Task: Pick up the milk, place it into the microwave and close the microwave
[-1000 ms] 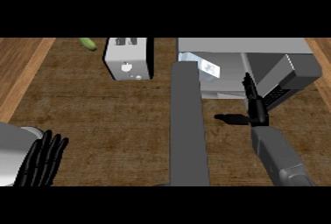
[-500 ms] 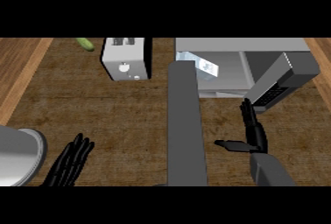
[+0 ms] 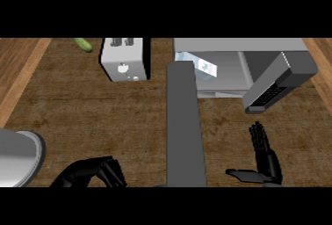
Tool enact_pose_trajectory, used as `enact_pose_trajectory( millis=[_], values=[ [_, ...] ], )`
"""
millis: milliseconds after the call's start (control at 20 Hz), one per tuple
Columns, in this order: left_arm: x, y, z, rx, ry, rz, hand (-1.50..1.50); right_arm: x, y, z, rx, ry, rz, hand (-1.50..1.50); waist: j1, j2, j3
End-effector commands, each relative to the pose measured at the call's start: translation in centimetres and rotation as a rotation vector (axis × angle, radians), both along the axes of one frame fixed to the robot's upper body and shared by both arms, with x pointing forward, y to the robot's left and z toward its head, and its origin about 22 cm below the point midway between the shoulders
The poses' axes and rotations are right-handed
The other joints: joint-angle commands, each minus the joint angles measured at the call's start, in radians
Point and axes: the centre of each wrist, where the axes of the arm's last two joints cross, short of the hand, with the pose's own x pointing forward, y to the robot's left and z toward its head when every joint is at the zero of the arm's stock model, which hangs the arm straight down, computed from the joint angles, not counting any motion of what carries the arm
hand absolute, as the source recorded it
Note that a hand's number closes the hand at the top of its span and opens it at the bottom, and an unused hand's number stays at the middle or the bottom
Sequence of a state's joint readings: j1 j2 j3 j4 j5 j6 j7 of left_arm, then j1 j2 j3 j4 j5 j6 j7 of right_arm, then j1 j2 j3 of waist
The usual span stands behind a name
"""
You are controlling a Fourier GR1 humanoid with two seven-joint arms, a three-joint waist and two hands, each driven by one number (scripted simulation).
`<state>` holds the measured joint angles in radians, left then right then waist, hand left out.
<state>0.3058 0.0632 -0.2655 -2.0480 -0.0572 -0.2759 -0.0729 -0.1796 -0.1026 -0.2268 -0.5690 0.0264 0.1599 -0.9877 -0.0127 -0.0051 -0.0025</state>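
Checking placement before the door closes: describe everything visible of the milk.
The milk is a small white carton with a pale blue side and a dark mark on its white face. It sits inside the open microwave, at the cavity's left, across from the open door. The left hand and right hand are clear of it.

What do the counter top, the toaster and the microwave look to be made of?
Counter top: wood, matt dark brown, with visible grain streaks. Toaster: probably metal or plastic, with a pale, silvery, smooth shell and two dark slots on top. Microwave: likely painted metal, in flat grey panels; its open door looks a darker grey.
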Motion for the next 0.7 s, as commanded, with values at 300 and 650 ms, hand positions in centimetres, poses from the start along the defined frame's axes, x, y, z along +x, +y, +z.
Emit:
enact_pose_trajectory(
  millis=[300, 650],
  values=[
    [4.2, -4.1, -0.4, 0.082, 0.024, -0.169, 1.50, -7.9, -3.0, 0.6, 0.057, -0.054, -0.004, -1.50, -0.002, 0.004, 0.002],
    [6.1, -7.9, -0.6, 0.207, 0.130, -0.371, 1.50, -9.7, -4.2, 3.0, 0.039, -0.074, 0.006, -1.50, -0.012, 0.004, 0.001]
  ],
)
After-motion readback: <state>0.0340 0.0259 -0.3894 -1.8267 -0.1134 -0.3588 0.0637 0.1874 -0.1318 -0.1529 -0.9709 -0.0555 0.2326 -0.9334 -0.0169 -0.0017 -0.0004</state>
